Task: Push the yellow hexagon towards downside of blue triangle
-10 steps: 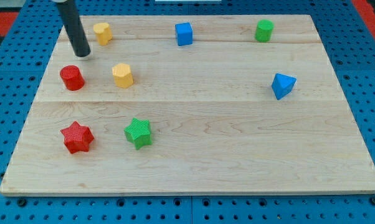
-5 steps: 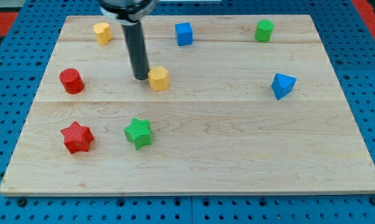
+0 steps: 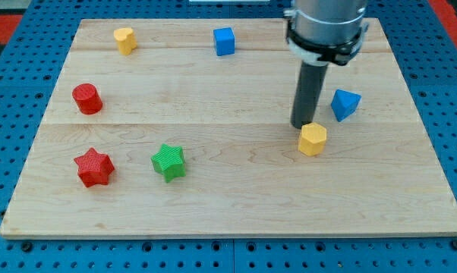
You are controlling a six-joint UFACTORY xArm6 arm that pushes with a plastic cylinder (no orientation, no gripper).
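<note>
The yellow hexagon (image 3: pixel 313 139) sits on the wooden board right of centre, below and to the left of the blue triangle (image 3: pixel 345 104). My tip (image 3: pixel 300 125) touches the hexagon's upper left side, with the rod rising from it toward the view's top. The triangle stands a short way to the right of the rod, apart from it. The arm's body covers the board's top right area, so the green block seen there earlier is hidden.
A second yellow block (image 3: pixel 124 39) and a blue cube (image 3: pixel 225 41) stand near the top edge. A red cylinder (image 3: pixel 86 98), a red star (image 3: pixel 92 167) and a green star (image 3: pixel 168 161) are on the left half.
My tip has pushed the yellow hexagon far to the right and somewhat down, from the board's left-centre to just below-left of the blue triangle. The arm now hides the green block.
</note>
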